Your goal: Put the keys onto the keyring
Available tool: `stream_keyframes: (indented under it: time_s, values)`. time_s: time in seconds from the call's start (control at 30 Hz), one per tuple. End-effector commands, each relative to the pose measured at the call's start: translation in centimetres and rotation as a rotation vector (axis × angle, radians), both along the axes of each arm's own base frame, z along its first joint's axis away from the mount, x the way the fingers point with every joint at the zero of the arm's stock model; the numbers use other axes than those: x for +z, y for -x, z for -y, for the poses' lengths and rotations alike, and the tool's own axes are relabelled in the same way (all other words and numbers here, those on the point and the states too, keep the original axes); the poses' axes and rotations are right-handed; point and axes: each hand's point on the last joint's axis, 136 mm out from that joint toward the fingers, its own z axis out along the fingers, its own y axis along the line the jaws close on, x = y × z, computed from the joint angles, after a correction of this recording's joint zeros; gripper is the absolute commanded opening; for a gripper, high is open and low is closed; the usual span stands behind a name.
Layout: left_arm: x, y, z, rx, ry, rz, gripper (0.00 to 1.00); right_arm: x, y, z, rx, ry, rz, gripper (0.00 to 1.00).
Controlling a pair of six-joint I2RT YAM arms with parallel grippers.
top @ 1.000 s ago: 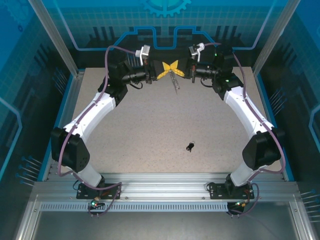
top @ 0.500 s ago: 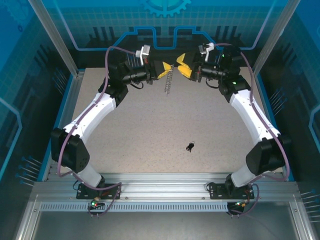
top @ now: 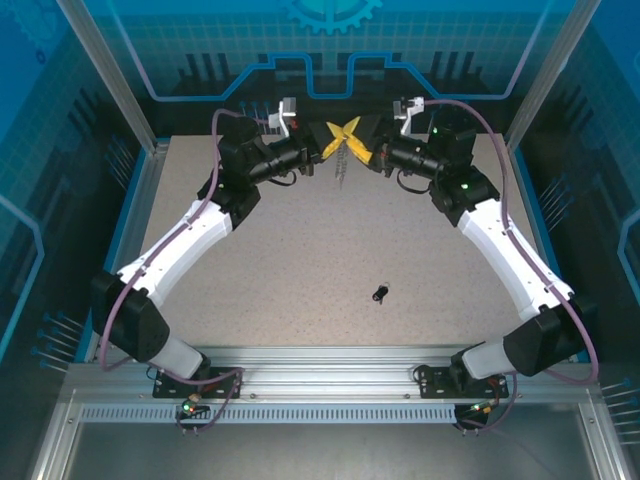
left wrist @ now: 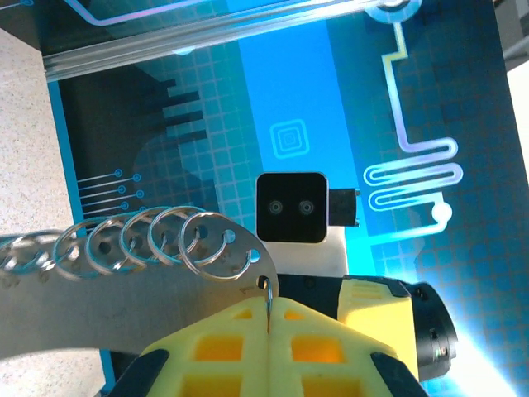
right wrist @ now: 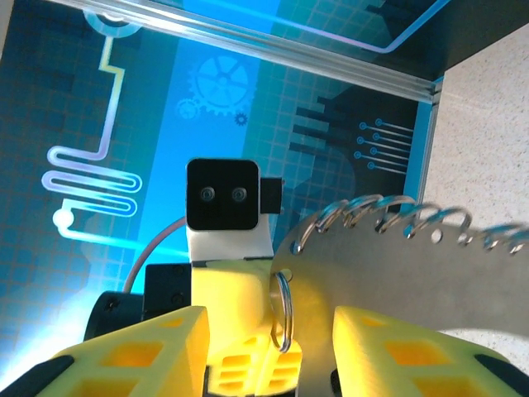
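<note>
Over the far edge of the table (top: 290, 250), we keep the left gripper (top: 330, 142) clamped on the keyring (top: 342, 162) while the right gripper (top: 357, 141), having let go, returns half-open astride it, leaving the keys (top: 379, 293) well apart toward the near edge, unthreaded.

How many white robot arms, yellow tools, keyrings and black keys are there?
White robot arms: 2 (left arm, right arm)
Yellow plastic tools: 2 (left tool, right tool)
Flat grey metal keyring with silvery rings: 1
Small black key cluster: 1
Total: 6
</note>
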Motion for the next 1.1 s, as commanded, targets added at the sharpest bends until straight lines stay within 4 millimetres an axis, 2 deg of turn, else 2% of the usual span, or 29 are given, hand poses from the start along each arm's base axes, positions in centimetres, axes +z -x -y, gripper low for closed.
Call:
stream_keyframes:
  time_s: [0.0, 0.3, 0.6, 0.73, 0.8, 0.9, 1.07]
  values:
    - [2.8, 0.8, -1.1, 0.056, 0.074, 0.025, 0.00, 1.1, 0.1, 0.7, -0.088, -0.020, 0.014, 0.41]
    - [3.2, 1.3, -1.3, 0.062, 0.082, 0.034, 0.00, 0.6, -0.1, 0.1, -0.100, -0.057, -0.010, 0.32]
    - [3.2, 1.6, -1.3, 0.052, 0.080, 0.039, 0.00, 1.6, 0.0, -1.0, -0.075, -0.075, 0.017, 0.30]
    - [3.1, 1.7, -1.3, 0.049, 0.080, 0.039, 0.00, 1.9, -0.1, -1.4, -0.065, -0.081, 0.023, 0.21]
    - [3.2, 1.7, -1.3, 0.049, 0.081, 0.040, 0.00, 1.9, -0.2, -1.5, -0.064, -0.083, 0.022, 0.10]
    - [3.1, 1.7, -1.2, 0.045, 0.075, 0.043, 0.00, 1.7, -0.4, -1.5, -0.065, -0.082, 0.016, 0.00]
    - [3.0, 1.9, -1.0, 0.033, 0.051, 0.056, 0.00, 1.5, -0.7, -1.3, -0.061, -0.081, 0.017, 0.00]
